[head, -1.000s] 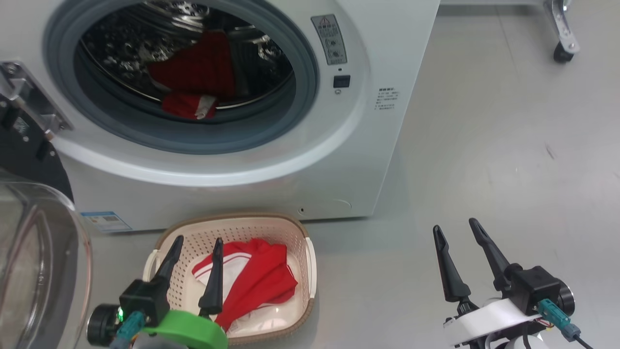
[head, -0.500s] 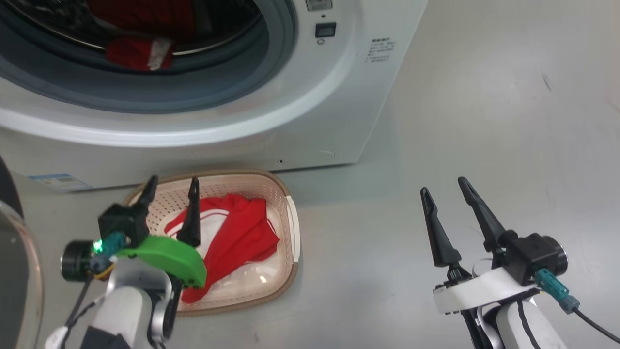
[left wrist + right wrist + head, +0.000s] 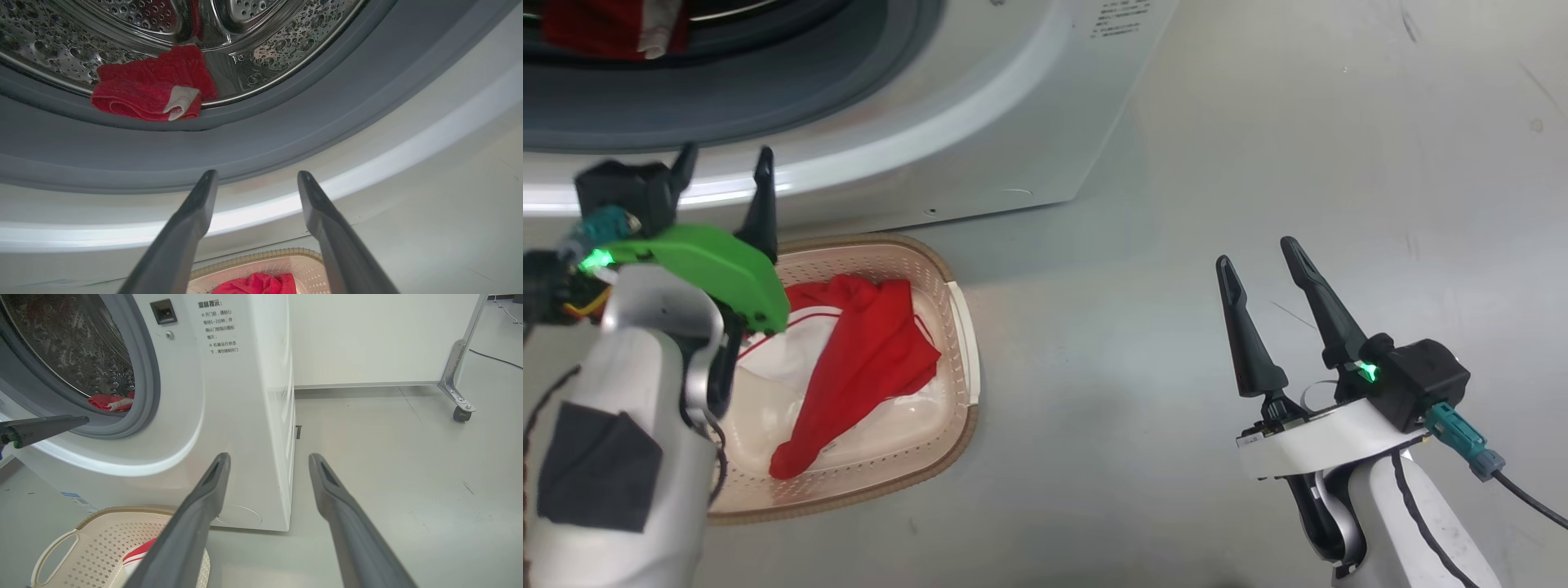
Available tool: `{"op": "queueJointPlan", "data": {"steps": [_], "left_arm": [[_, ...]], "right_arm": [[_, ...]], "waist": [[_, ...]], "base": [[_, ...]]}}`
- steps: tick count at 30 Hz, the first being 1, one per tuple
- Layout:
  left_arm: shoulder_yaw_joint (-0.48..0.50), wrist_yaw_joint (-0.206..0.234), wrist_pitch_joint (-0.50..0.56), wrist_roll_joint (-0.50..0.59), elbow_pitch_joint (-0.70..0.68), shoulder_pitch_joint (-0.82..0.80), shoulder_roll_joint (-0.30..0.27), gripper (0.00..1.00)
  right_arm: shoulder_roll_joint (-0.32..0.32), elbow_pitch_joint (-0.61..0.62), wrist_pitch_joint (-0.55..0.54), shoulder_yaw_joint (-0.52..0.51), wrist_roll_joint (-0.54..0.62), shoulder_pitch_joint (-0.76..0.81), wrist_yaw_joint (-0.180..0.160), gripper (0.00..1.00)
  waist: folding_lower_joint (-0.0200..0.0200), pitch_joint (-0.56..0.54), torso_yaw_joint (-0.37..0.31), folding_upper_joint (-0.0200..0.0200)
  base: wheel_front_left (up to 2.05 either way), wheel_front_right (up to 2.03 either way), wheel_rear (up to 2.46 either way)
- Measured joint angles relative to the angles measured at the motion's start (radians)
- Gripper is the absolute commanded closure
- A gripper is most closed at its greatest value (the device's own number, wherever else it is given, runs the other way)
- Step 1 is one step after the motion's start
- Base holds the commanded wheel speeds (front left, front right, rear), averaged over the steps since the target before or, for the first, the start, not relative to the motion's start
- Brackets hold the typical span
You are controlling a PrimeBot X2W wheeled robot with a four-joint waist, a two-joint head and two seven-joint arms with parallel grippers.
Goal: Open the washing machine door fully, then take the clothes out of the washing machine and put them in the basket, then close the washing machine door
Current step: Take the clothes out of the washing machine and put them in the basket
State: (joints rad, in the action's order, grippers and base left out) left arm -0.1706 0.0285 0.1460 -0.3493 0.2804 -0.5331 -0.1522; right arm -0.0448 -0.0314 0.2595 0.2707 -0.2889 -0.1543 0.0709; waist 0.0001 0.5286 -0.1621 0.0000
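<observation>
Machine: big white front-loading washing machine (image 3: 1013,106), far left, standing on the grey floor (image 3: 1258,147). Its mouth is ringed by a grey rubber seal (image 3: 286,118), with the perforated steel drum (image 3: 269,53) behind.
Drum load: bright red fabric garment (image 3: 147,87) with a white patch, bunched at the drum's front lip and resting against the seal's inner edge.
Basket: small cream perforated plastic basket (image 3: 961,327) with a brown woven-look rim, on the floor just in front of the machine's base, near left.
Basket load: red-and-white garment (image 3: 866,351) draped across the basket's middle, one end reaching toward the near wall.
Left pincer (image 3: 726,153): two long dark fingers spread apart, nothing between them. It is raised over the basket's far-left edge, tips aimed at the machine's white front ring just below the seal. Whether the tips touch the front cannot be told. Apart from both garments.
Right pincer (image 3: 1256,253): fingers spread wide, empty. It is over bare floor on the right, well apart from basket and machine.
Background: metal frame leg with a black caster (image 3: 459,412), far right, near a white wall (image 3: 367,335).
</observation>
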Motion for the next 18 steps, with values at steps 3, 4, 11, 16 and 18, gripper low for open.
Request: {"op": "queueJointPlan", "data": {"steps": [3,4,11,16,18], "left_arm": [[0.009,-0.007,0.032,-0.003,0.01,-0.054,-0.015,0.0],[0.012,-0.008,0.04,-0.003,0.014,-0.072,-0.021,0.0],[0.044,-0.007,0.087,0.0,0.04,-0.2,-0.073,0.0],[0.068,0.003,0.109,0.011,0.063,-0.29,-0.105,0.0],[0.073,0.007,0.124,0.021,0.072,-0.321,-0.123,0.0]], "right_arm": [[0.0,-0.002,0.0,0.01,-0.02,-0.012,0.0,0.0],[0.0,-0.003,0.0,0.014,-0.024,-0.017,0.0,0.0],[0.0,-0.007,0.0,0.036,-0.058,-0.048,-0.002,0.0],[0.0,-0.01,0.0,0.056,-0.086,-0.067,-0.004,0.0],[0.0,-0.011,0.0,0.059,-0.091,-0.073,-0.005,0.0]], "waist": [[0.0,0.017,-0.02,0.0],[0.0,0.022,-0.026,0.0],[0.0,0.05,-0.066,0.0],[0.0,0.068,-0.093,0.0],[0.0,0.076,-0.103,0.0]], "base": [[0.0,0.0,0.0],[0.0,0.0,0.0],[0.0,0.0,0.0],[0.0,0.0,0.0],[0.0,0.0,0.0]]}}
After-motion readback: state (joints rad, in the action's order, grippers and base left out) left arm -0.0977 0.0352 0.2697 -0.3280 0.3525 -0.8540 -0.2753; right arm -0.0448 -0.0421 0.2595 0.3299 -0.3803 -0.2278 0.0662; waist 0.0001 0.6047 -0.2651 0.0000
